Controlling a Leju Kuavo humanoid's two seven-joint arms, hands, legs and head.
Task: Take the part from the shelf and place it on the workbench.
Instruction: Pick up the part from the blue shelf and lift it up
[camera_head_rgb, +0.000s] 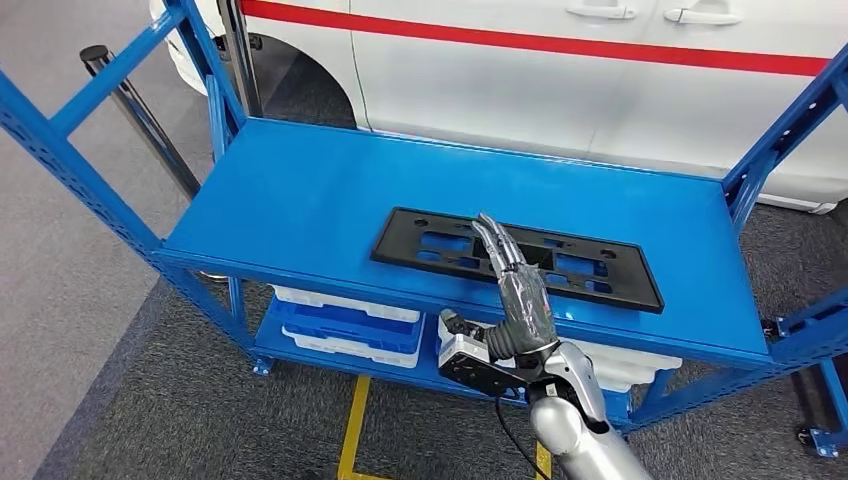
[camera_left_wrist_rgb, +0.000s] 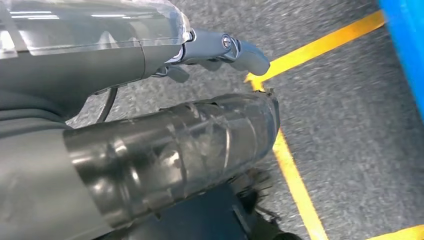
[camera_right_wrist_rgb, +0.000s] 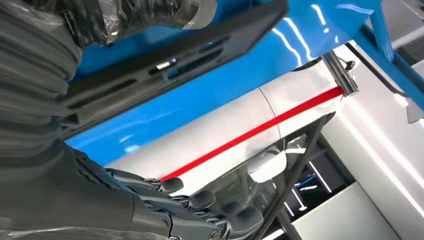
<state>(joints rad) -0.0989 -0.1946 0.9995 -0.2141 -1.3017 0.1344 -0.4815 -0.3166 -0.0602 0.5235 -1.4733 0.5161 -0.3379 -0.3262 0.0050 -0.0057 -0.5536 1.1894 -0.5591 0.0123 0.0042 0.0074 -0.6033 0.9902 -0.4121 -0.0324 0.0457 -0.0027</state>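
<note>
The flat black plastic perforated panel lies on the blue metal shelf top, toward 4 o'clock. The right hand reaches over its middle, fingers straight and close together, holding nothing. The left hand hangs over grey carpet floor, fingers loosely apart.

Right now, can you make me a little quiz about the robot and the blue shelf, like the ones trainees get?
1. True or false: the black part lies flat on the top level of the blue shelf.
2. Which of the robot's hands reaches over the part? A) left B) right
3. What stands behind the shelf?

Key:
1. True.
2. B. The right hand stretches out above the part with its fingers straight, and it has not gripped it. The left hand hangs over the grey floor with yellow lines.
3. A white car with a red stripe.
</note>
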